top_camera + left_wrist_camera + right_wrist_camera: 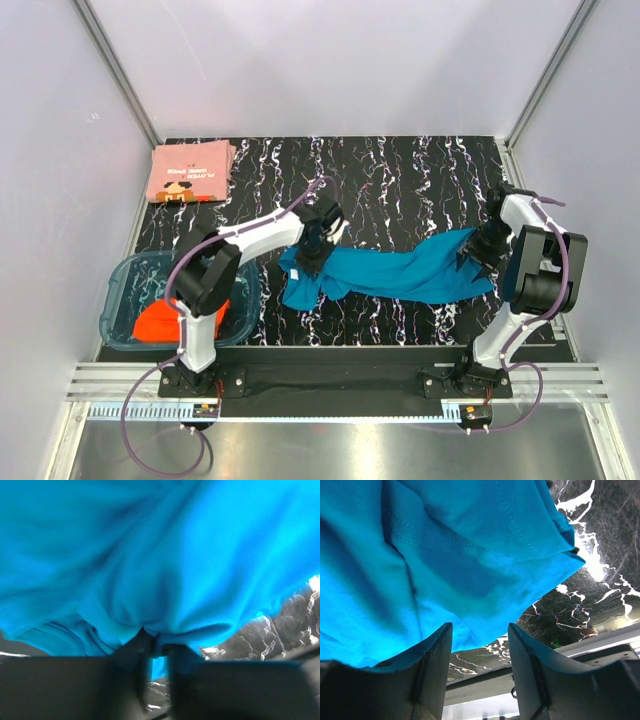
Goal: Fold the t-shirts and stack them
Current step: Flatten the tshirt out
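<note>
Marbled table (400,180): wrist view shows left fingers (186,669) pinching teal shirt (165,555).

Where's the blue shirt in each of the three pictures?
Top view: the teal-blue t-shirt lies stretched left to right across the middle.
Left wrist view: it fills nearly the whole picture, pinched in the left gripper at the bottom.
Right wrist view: it covers the upper left, above the open right gripper.
Shared landmark: the black table with white marbling, which also shows at the right of both wrist views.
</note>
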`<state>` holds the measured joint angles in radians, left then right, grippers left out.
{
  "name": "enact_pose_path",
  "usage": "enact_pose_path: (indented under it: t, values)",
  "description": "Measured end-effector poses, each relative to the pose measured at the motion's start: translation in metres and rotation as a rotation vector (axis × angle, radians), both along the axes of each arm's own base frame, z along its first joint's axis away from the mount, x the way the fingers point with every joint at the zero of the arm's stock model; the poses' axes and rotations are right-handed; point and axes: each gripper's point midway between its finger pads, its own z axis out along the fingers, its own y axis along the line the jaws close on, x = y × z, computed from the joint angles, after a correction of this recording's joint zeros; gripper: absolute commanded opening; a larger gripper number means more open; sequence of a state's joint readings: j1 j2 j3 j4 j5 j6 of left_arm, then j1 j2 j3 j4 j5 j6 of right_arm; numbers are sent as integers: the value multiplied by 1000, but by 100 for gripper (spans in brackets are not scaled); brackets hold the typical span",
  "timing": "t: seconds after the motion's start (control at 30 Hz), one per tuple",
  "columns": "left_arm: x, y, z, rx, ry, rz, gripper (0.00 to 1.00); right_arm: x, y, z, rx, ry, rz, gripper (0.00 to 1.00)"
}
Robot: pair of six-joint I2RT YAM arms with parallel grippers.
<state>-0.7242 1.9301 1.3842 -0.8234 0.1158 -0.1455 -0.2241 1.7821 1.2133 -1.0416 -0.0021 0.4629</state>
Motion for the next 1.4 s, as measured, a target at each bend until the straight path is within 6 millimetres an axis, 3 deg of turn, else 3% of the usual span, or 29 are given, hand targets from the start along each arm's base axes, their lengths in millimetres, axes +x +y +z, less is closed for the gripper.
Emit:
enact_pose_path:
  t: [0.1, 0.2, 0.23, 0.33, 0.43, 0.53, 0.67, 0.77, 0.8, 0.9, 1.0, 1.13, 1.4]
  values:
    - [30, 4, 5, 21, -52, 49, 1, 2, -1, 0, 0, -2, 4, 55]
    - [68, 21, 21, 37, -139, 126, 23, 5, -1, 2, 3, -7, 7, 55]
    - [83, 27, 30, 46, -172, 151, 36, 6, 0, 2, 6, -9, 9, 56]
    - [121, 42, 50, 56, -263, 216, 56, 7, 0, 3, 10, -7, 17, 56]
    - [138, 55, 58, 73, -302, 264, 57, 7, -1, 4, 10, -6, 24, 57]
    - [129, 53, 52, 58, -283, 262, 46, 7, -1, 5, 10, -6, 29, 57]
    - [81, 42, 42, 12, -207, 199, 40, 5, -6, 3, 12, -5, 11, 54]
    - [49, 21, 43, -59, -157, 139, 40, -2, -14, -3, 20, 6, -26, 49]
    - [43, 12, 43, -80, -144, 120, 47, -6, -16, -5, 24, 15, -39, 48]
    - [36, -7, 41, -131, -128, 88, 56, -17, -20, -13, 41, 31, -81, 47]
    - [38, -15, 36, -152, -124, 86, 58, -28, -19, -21, 72, 45, -113, 48]
    - [39, -15, 19, -130, -100, 89, 59, -34, -14, -25, 99, 46, -130, 52]
    - [30, -6, 7, -106, -74, 93, 54, -40, -9, -26, 108, 26, -136, 53]
